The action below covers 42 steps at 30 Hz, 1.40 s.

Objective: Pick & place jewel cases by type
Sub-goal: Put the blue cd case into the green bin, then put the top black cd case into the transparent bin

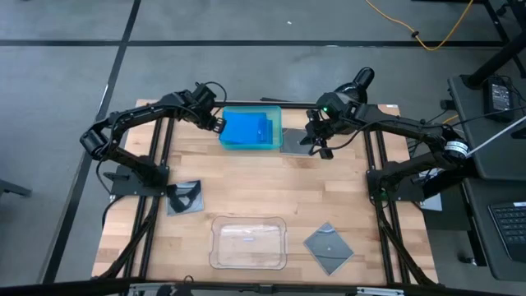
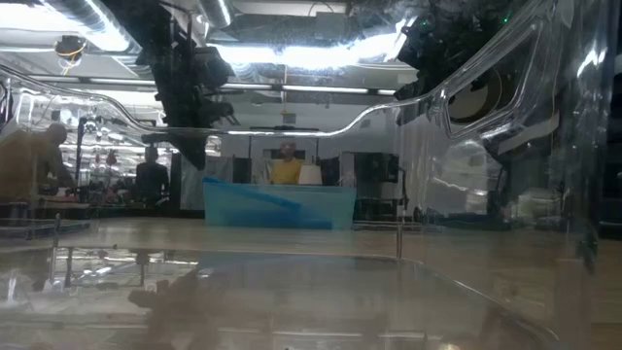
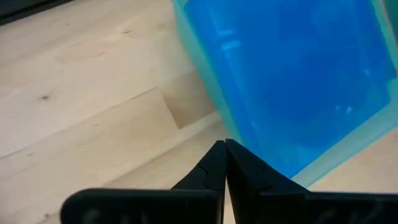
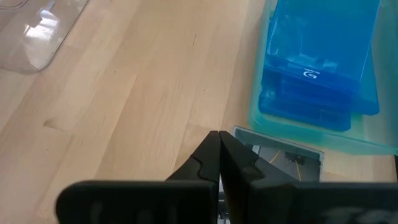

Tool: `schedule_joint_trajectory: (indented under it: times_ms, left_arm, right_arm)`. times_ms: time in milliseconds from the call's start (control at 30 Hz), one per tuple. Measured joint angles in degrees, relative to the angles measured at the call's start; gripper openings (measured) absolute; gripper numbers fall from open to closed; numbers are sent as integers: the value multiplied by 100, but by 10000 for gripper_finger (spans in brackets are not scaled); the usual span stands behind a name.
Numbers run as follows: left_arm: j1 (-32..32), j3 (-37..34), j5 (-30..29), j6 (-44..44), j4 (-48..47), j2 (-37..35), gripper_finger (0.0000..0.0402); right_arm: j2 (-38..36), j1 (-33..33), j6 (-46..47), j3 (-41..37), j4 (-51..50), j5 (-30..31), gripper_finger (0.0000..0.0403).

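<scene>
While both arms reach over the far half of the table, the left gripper (image 1: 215, 123) sits at the left edge of the teal tray (image 1: 275, 146), fingers (image 3: 214, 171) pressed together with nothing between them. In its wrist view the tray corner lies just past the fingertips, close but whether touching is unclear.

The right gripper (image 1: 319, 140) hovers on the opposite side of the same tray, over a dark grey jewel case (image 1: 293, 141) that lies flat on the wood (image 1: 246, 185), butted against the tray's right wall. Its fingers (image 4: 214, 158) are likewise clenched and empty; the grey case (image 4: 286, 155) shows directly under and just ahead of the tips. Contact with it cannot be confirmed.

Inside the tray: blue jewel cases (image 1: 246, 129), stacked, one leaning. The right wrist view shows the stack (image 4: 317, 68) beyond the fingertips, on the tray floor. Exact count not resolvable.

Well away from both grippers, toward the near edge:
- second grey case (image 1: 187, 197), beside the left arm's base, partly under dark hardware
- third grey case (image 1: 329, 247), turned diamond-wise, just right of the clear tray (image 1: 249, 242)

Low view: clear tray wall (image 2: 466, 87) fills the foreground; teal tray (image 2: 280, 206) seen beyond it.
</scene>
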Motion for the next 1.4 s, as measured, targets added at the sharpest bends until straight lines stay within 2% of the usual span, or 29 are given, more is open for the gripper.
schedule_joint_trajectory:
  times_ms: [467, 767, 933, 1133, 1233, 1400]
  left_arm:
    - [-568, -11, 96, -243, 340, 531, 3]
    - [-528, -11, 79, -344, 589, 380, 2]
    - [-509, -11, 271, -229, 705, -89, 4]
    - [-808, -9, 382, -158, 923, -1172, 5]
    - [-1136, -2, 313, -224, 931, -1751, 3]
    - [-1781, 0, -177, -344, 931, -2463, 3]
  right_arm:
    - [0, 0, -6, -2, -79, 2, 10]
    - [0, 2, -6, -2, -352, 7, 10]
    - [0, 2, 7, -2, -363, 26, 10]
    - [75, 2, 457, -2, -182, 70, 10]
    - [414, 0, 609, -2, 139, 369, 10]
    - [1432, 0, 892, -2, 834, 695, 10]
